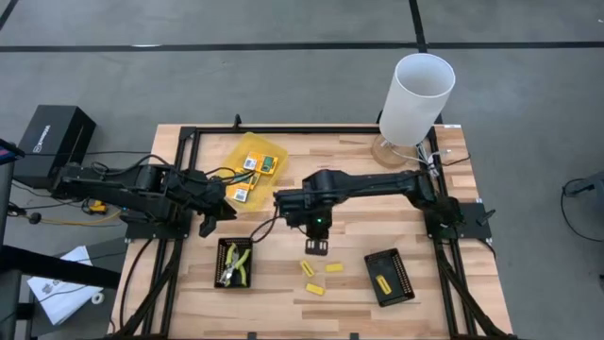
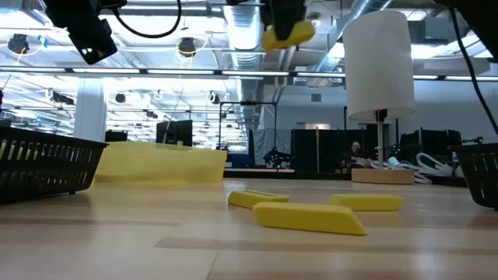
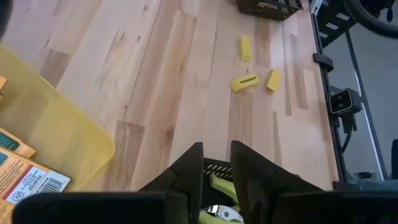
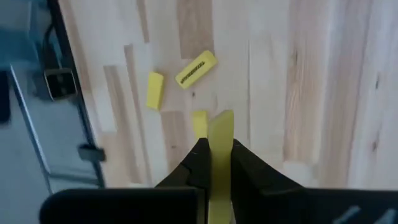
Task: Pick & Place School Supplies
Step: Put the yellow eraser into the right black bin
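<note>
So the right gripper [image 1: 315,247] sits just right of centre in the high view, lifted off the table, and it's pinched tight on one yellow stubby piece [image 4: 221,149]. In the low view that piece [image 2: 289,34] hangs at the top of the frame, well above the wood. Three more yellow pieces [image 1: 309,269] lie loose on the table just below it in the high view. There's a black tray [image 1: 390,277] at lower right with another yellow bit in it, so that's probably where this one is headed.

The left gripper [image 1: 206,228] waits left of centre, above the other black tray [image 1: 235,263] with the plier-like tool [image 1: 241,265] inside. Its fingers [image 3: 189,171] stand a little apart and hold nothing. The packets [image 1: 248,179] sit in the yellow container [image 1: 242,151] at upper centre.

What could go wrong: the piece is gripped near one end and sticks out past the fingertips, so a quick swing could twist it loose. A release off the tray's middle could bounce it off the rim back onto the wood
</note>
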`<action>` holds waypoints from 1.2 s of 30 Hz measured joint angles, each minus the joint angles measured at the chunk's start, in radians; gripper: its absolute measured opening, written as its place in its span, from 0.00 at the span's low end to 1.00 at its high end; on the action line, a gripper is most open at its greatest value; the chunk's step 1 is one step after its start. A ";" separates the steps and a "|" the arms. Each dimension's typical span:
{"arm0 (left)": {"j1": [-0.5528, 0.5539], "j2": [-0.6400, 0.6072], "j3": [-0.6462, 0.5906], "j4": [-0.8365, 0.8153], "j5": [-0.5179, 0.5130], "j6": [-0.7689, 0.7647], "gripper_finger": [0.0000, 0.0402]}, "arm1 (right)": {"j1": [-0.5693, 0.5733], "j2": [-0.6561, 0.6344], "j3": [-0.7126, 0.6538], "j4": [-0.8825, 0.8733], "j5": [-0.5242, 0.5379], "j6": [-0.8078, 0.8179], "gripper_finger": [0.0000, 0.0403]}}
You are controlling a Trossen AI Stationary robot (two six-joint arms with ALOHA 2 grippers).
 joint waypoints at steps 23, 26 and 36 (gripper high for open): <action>0.000 0.000 0.000 0.004 0.035 0.053 0.19 | 0.619 -0.046 -0.028 -0.003 0.570 1.809 0.06; 0.000 0.000 0.000 0.014 0.035 0.053 0.19 | 0.660 -0.040 -0.086 -0.003 0.459 1.879 0.06; 0.000 0.000 0.000 0.016 0.035 0.048 0.19 | 0.661 -0.072 -0.328 0.001 0.446 1.907 0.06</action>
